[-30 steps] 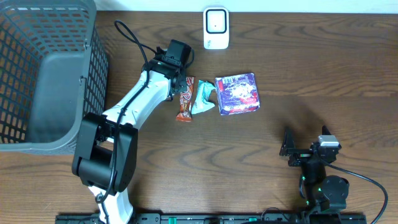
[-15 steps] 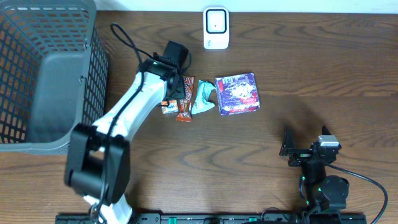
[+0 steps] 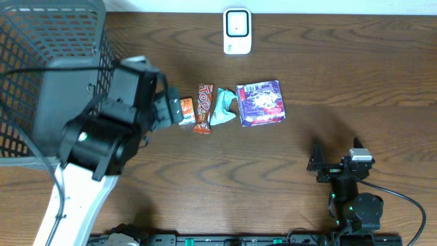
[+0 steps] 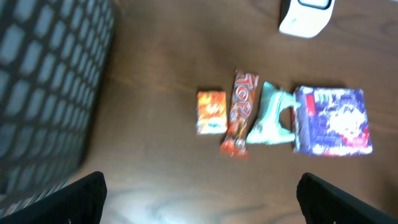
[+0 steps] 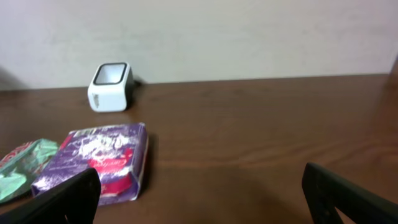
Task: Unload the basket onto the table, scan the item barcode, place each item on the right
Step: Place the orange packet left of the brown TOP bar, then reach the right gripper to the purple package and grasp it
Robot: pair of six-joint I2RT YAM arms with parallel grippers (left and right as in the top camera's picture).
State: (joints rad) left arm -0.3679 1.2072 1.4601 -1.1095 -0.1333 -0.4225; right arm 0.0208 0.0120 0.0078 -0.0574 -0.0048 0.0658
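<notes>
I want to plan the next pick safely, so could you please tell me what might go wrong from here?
1. The orange packet, candy bar, teal packet and purple packet lie close in a row; the open left gripper could shove a neighbour.
2. No barcode shows on their upper faces, so the scanner may not read one unturned.
3. The left arm is close to the basket and could brush it.
</notes>
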